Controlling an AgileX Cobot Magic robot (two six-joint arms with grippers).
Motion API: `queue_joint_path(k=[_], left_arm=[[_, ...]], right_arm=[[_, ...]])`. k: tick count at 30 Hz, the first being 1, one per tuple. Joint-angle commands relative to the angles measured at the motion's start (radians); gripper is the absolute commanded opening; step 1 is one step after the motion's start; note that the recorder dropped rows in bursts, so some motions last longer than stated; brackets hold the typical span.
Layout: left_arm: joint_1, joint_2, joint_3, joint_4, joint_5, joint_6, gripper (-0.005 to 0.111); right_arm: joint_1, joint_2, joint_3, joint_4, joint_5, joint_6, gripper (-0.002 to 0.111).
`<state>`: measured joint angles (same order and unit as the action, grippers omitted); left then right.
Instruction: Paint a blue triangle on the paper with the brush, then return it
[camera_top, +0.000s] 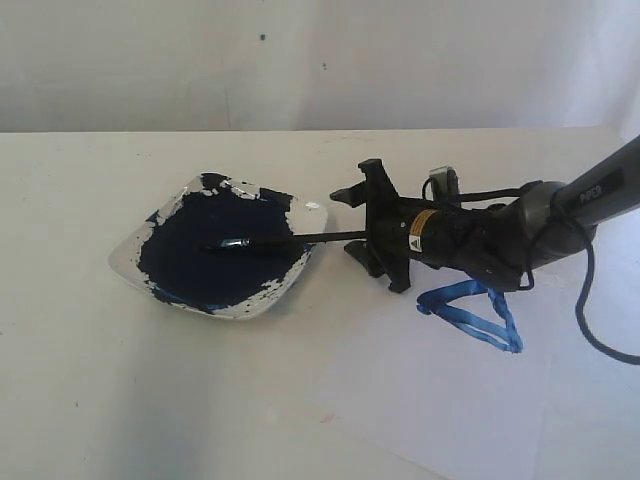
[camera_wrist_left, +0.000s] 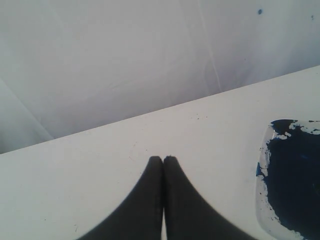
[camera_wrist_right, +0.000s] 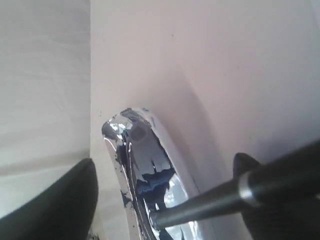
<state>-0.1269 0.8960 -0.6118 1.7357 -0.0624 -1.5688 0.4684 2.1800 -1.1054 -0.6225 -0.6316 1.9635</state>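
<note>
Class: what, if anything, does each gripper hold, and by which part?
Nothing. The right gripper has its jaws open around the handle end of the brush; the left gripper is shut, empty.

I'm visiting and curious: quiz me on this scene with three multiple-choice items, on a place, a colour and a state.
1. Where is the brush tip? A in the dish; B on the floor; C up in the air.
2. The triangle is: A red; B blue; C green.
3. The right end effector is: A open; B clamped shut; C out of sight.
Answers: 1 A, the tip lies in the dish; 2 B, blue strokes on the paper; 3 A, its jaws stand wide apart.
</note>
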Motion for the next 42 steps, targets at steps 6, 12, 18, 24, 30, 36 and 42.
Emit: queue_joint_path(k=[6, 12, 18, 24, 30, 36, 42], left_arm=[[-0.006, -0.012, 0.005, 0.009, 0.003, -0.001, 0.0], [-0.006, -0.012, 0.005, 0.009, 0.003, -0.001, 0.0], [-0.006, -0.012, 0.005, 0.009, 0.002, -0.001, 0.0], [-0.006, -0.012, 0.005, 0.009, 0.002, -0.002, 0.0], [-0.006, -0.012, 0.007, 0.009, 0.002, -0.005, 0.0], [-0.006, -0.01, 0.007, 0.009, -0.093, -0.013, 0.0], [-0.006, -0.01, 0.007, 0.009, -0.169, -0.013, 0.0]], right_arm=[[-0.071, -0.049, 0.001, -0.448, -0.169, 0.141, 0.072], [-0.115, -0.111, 0.052, -0.505, -0.311, 0.141, 0.072], [-0.156, -0.217, 0.155, -0.629, -0.314, 0.108, 0.065], [-0.206, -0.463, 0.335, -0.653, -0.284, -0.178, 0.001], [-0.207, -0.81, 0.465, -0.694, 0.071, -0.311, 0.0], [-0.207, -0.979, 0.468, -0.732, 0.266, -0.311, 0.0], [-0.207, -1.042, 0.468, -0.73, 0.267, -0.311, 0.0]])
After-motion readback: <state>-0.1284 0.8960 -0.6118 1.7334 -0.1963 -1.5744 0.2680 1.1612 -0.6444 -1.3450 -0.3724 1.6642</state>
